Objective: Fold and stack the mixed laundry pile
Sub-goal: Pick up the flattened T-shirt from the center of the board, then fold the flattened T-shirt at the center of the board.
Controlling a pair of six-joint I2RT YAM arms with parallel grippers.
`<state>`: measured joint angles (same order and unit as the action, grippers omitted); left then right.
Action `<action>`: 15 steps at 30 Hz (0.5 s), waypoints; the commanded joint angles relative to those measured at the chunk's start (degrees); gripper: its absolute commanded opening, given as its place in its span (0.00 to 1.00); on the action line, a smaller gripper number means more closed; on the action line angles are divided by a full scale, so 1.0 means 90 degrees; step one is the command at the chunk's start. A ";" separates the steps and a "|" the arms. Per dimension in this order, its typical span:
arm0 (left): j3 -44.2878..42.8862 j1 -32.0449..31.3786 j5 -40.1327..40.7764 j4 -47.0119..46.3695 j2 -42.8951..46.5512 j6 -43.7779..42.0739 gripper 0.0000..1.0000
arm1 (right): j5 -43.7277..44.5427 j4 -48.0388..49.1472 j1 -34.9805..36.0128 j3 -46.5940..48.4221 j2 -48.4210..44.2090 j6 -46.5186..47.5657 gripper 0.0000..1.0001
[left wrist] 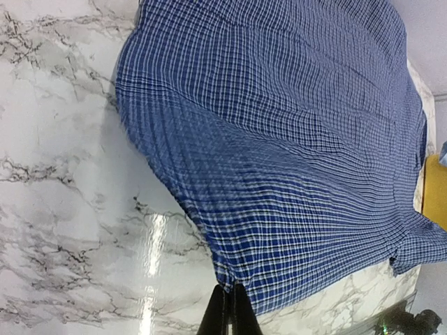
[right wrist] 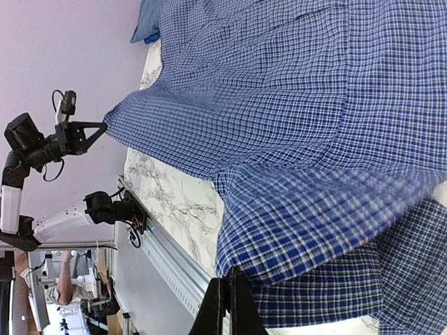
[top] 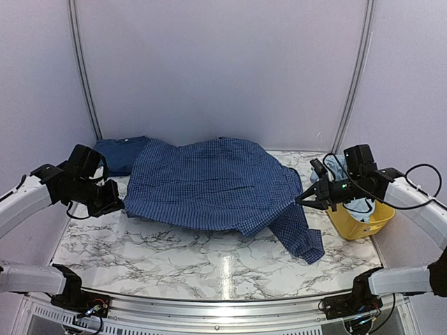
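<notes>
The navy small-check button-up shirt is stretched wide above the marble table, held by both arms. My left gripper is shut on the shirt's left edge; in the left wrist view its fingertips pinch the checked hem. On the opposite side my right gripper is shut on the shirt's right edge, and the right wrist view shows its tips clamped on the fabric. One sleeve hangs down onto the table. A solid dark-blue piece lies at the back left, partly under the shirt.
A yellow plastic tub stands at the table's right edge, just behind my right arm, with pale-blue cloth showing at its top. The marble table shows bare in front of the shirt. Purple walls close the back and sides.
</notes>
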<state>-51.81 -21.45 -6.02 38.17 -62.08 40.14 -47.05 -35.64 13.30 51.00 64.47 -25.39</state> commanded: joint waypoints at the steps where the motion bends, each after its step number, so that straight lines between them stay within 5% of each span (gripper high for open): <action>1: -0.0308 -0.0058 0.0079 0.0546 0.0134 -0.0607 0.00 | -0.0049 0.0288 -0.0018 0.0037 -0.0234 -0.0396 0.00; 5: -0.1814 0.0107 0.0428 0.0416 -0.1008 -0.0824 0.00 | -0.0011 0.0780 -0.0028 0.0866 0.0491 -0.0493 0.00; 9: -0.3032 -0.0188 -0.0231 0.0552 -0.1794 -0.1406 0.00 | -0.0028 0.0121 -0.0045 0.2027 0.1105 -0.0090 0.00; 15: -0.0356 -0.0212 -0.0654 0.0485 -0.0311 -0.0127 0.00 | -0.0031 -0.0472 -0.0037 0.1049 0.0087 -0.0435 0.00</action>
<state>-69.65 -23.35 -7.94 38.87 -73.38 32.12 -46.78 -35.07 13.26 66.96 72.51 -26.81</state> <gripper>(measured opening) 0.006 0.001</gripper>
